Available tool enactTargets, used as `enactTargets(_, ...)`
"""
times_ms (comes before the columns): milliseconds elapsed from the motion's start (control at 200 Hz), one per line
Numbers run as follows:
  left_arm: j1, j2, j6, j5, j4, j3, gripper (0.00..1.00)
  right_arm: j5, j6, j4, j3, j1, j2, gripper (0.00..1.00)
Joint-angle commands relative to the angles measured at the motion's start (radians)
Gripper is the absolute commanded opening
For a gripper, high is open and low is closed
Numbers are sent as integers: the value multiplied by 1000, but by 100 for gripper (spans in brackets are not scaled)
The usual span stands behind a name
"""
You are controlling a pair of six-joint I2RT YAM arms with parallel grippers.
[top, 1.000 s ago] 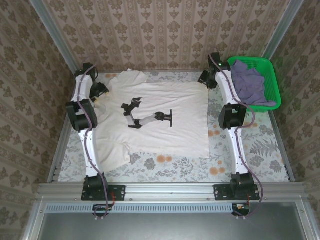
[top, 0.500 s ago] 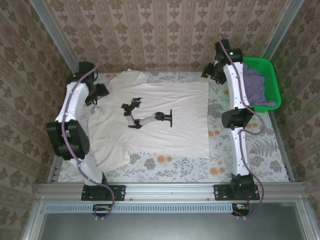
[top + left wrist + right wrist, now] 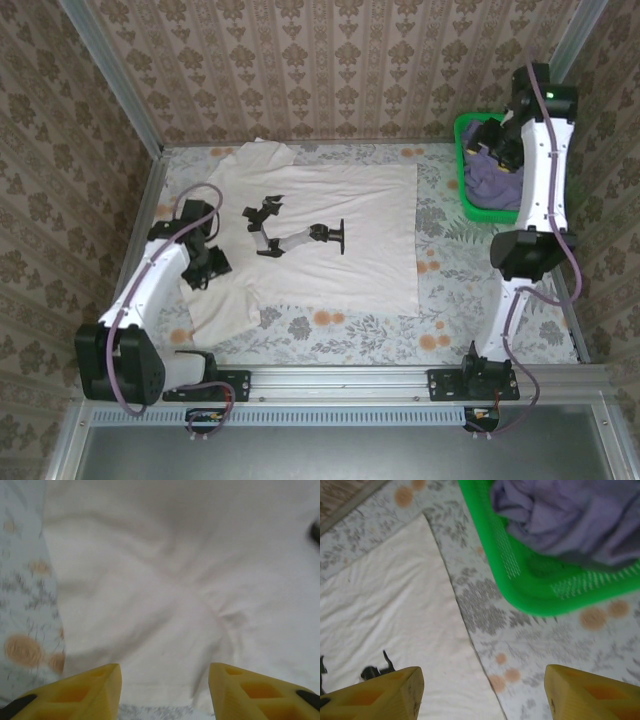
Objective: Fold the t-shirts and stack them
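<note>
My left pincer (image 3: pixel 164 671) stands about half open with nothing between its yellow fingers (image 3: pixel 90 690). Right beneath and ahead of it the cream-white t-shirt (image 3: pixel 330 200) lies spread out flat on the bench (image 3: pixel 480 300), softly wrinkled. To the left of the fingers the cloth's edge gives way to the bench's flowered cover. The fingertips hang clear above the cloth. From overhead, this pincer sits at the shirt's left side, by the sleeve that droops toward my base.

My right pincer (image 3: pixel 482 672) is raised and spread wide, holding nothing. Ahead of it and to the right is the green mesh basket (image 3: pixel 530 590), and inside it lies the lavender t-shirt (image 3: pixel 570 515) in a crumpled heap. Ahead and to the left runs the straight right edge of the cream-white shirt. A strip of bare flowered bench lies between that edge and the basket's corner — the two are apart. A bit of the shirt's black print (image 3: pixel 295 230) peeks out just beside my left finger in this wrist view.
</note>
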State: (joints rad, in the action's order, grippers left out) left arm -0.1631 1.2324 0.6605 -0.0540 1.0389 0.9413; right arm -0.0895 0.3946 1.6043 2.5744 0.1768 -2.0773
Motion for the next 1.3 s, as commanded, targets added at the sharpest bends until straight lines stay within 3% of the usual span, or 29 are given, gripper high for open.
enactTargets(0,-4,-62,111,-13,90,-78,46,-49,-20,105,-149,-66,129,66)
enactTargets(85,-3,-101,148,19,96,-143,45,-26,-23,8,-390,-126,253,66)
enactTargets(150,-3,-126,181,15,103,-182,44,-29,-17,-140,-705,-146,413,69)
enactTargets(280,3,-133,236,26,133,-208,42,-198,100,-502,-1299,-154,758,68)
enactTargets(480,4,-95,319,12,180,-224,41,-217,244,-714,-1720,-243,1037,61)
enactTargets(700,-11,-92,402,59,128,-292,40,-219,272,-764,-1916,-338,1086,54)
enactTargets(890,-29,-127,484,64,128,-378,39,-230,282,-828,-1953,-377,1076,54)
enactTargets(1060,-31,-203,531,-25,105,-404,39,-233,288,-881,-1967,-410,1076,54)
enactTargets(1295,-16,-239,534,1,-25,-441,40,-239,287,-911,-1985,-413,1062,54)
